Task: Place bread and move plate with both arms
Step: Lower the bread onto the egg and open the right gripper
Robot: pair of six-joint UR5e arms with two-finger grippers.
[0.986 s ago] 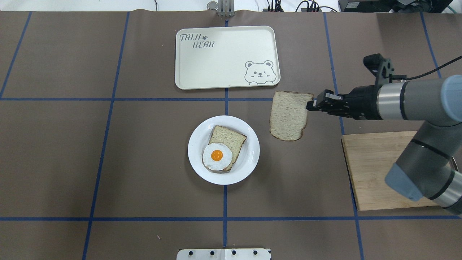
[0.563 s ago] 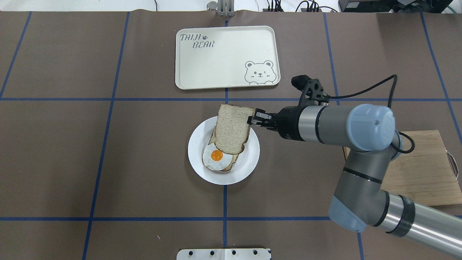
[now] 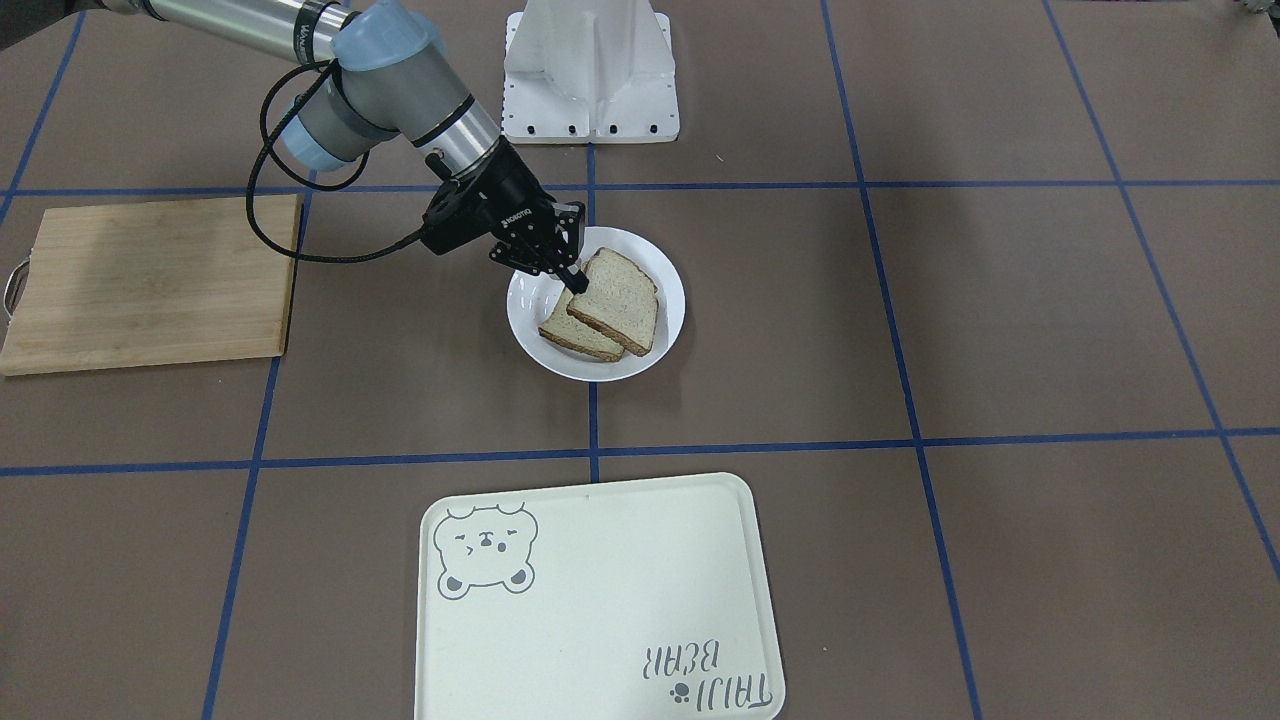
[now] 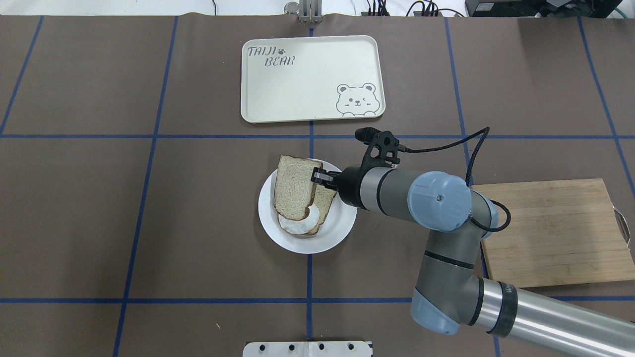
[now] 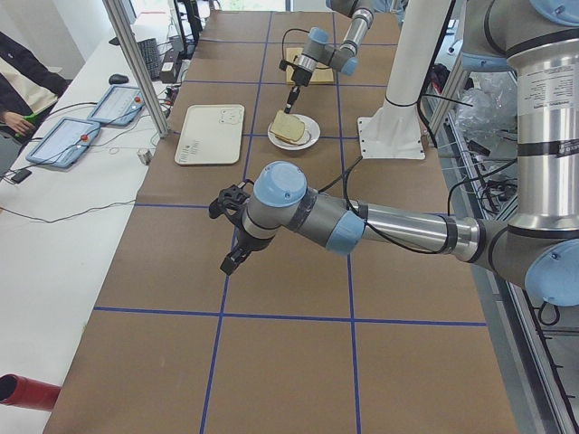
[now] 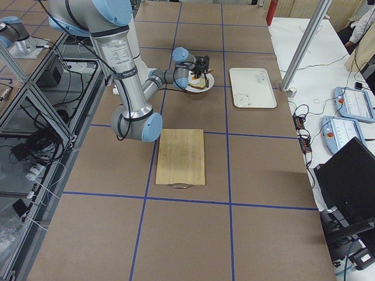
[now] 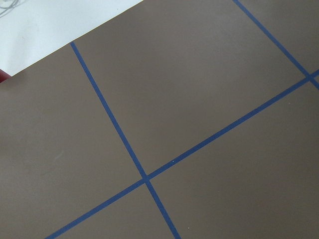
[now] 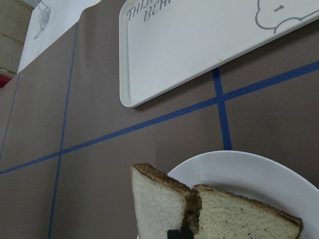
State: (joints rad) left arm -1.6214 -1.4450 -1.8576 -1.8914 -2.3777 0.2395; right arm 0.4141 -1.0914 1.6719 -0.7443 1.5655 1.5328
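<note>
Since a moment ago my right pincer [image 4: 317, 177] has carried the bread [image 4: 293, 187] over the plate [image 4: 342, 225]; it is clenched on the bread's edge; the bread covers most of the egg slice [image 4: 302, 227]; whether my left pincer [image 5: 227, 264] is clenched, I cannot tell.

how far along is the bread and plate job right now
Done: the bread is over the egg slice on the plate. In hand: the right gripper grips its corner, not yet released. Left: moving the plate with both arms; the left gripper is far away.
</note>
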